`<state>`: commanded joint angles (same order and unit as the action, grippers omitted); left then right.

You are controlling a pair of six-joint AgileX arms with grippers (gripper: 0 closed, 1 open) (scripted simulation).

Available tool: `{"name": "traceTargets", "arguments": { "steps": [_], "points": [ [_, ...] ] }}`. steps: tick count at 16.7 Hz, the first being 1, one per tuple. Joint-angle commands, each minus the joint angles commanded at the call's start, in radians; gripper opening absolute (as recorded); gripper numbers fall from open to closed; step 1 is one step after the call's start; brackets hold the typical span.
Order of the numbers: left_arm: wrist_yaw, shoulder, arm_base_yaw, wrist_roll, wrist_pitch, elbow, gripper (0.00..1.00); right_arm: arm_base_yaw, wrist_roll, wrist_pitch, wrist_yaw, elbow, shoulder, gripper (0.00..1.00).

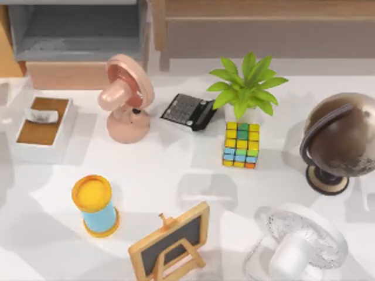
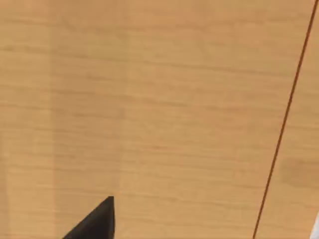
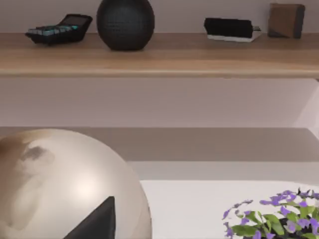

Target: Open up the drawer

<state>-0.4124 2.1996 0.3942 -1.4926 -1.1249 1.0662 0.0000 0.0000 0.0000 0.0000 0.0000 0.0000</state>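
Open compartment sits at the top view's far left corner, grey floor and walls showing, pale peach-wood front panel facing the table. Just in front of that panel and a bit right: pink fan (image 1: 124, 98). Left of the fan, a white box (image 1: 42, 126) with brown contents. Right of the fan, a dark calculator (image 1: 188, 111), then a green potted plant (image 1: 246, 86) with a colourful puzzle cube (image 1: 241, 144) just in front of it. Further right from the fan, a bronze globe (image 1: 338, 140). Nearer than the fan: a yellow-and-blue cylinder (image 1: 95, 206), a small wood-framed chalkboard (image 1: 171, 243), and a clear-and-white fan (image 1: 302, 246) off to the right of that.

Left wrist view: plain light wood panel (image 2: 149, 109) up close, dark fingertip (image 2: 97, 221) poking in. Right wrist view: same kind of dark fingertip (image 3: 97, 221) in front of the globe, purple-flowered plant (image 3: 279, 216) beside it, shelf (image 3: 159, 55) behind with a black round vase (image 3: 125, 22). Can't tell jaw state for either gripper.
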Motion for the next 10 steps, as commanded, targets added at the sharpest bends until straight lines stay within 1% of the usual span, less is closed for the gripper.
{"name": "traceTargets", "arguments": {
  "steps": [3, 10],
  "points": [
    [-0.049, 0.075, 0.023, -0.085, -0.046, 0.031, 1.00, 0.000, 0.000, 0.000, 0.000, 0.000, 0.000, 1.00],
    [-0.047, 0.085, 0.018, -0.091, -0.042, 0.045, 1.00, 0.000, 0.000, 0.000, 0.000, 0.000, 0.000, 1.00]
  ]
}}
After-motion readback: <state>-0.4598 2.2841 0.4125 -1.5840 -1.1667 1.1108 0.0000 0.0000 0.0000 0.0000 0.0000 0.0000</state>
